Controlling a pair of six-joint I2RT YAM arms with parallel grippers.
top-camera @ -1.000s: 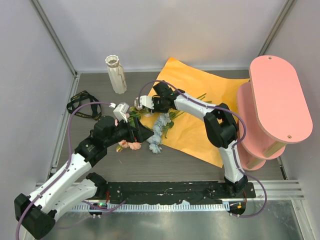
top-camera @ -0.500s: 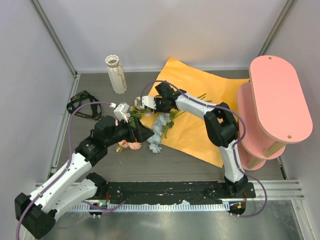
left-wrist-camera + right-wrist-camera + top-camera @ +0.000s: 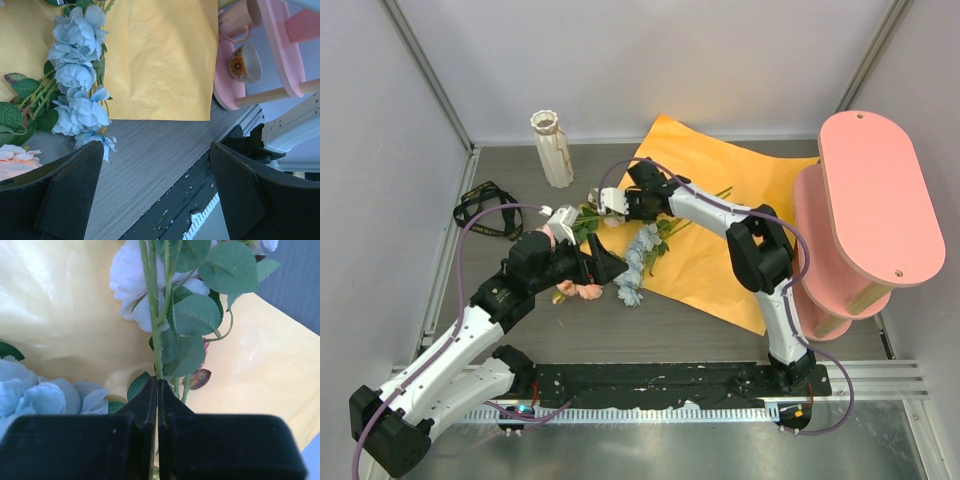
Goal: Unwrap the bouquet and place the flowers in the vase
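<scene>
The orange paper (image 3: 720, 215) lies flat and open on the table. The flowers lie across its left edge: pale blue clusters (image 3: 638, 262) and pink and peach blooms (image 3: 582, 290). My right gripper (image 3: 607, 204) is shut on a green flower stem (image 3: 152, 315), with a pale bloom (image 3: 127, 285) and leaves just beyond the fingertips (image 3: 150, 390). My left gripper (image 3: 605, 265) hangs open beside the pale blue clusters (image 3: 77, 90), holding nothing, with bare table between its fingers (image 3: 75, 180). The cream ribbed vase (image 3: 552, 148) stands upright at the back left.
A black ribbon (image 3: 485, 210) lies loose at the left wall. A pink oval shelf stand (image 3: 870, 200) fills the right side, and a cup with a flower print (image 3: 245, 62) sits on its lower shelf. The black base rail (image 3: 660, 385) runs along the near edge.
My right gripper has closed onto the flower stem and shifted slightly left with it. The left arm has barely moved.
</scene>
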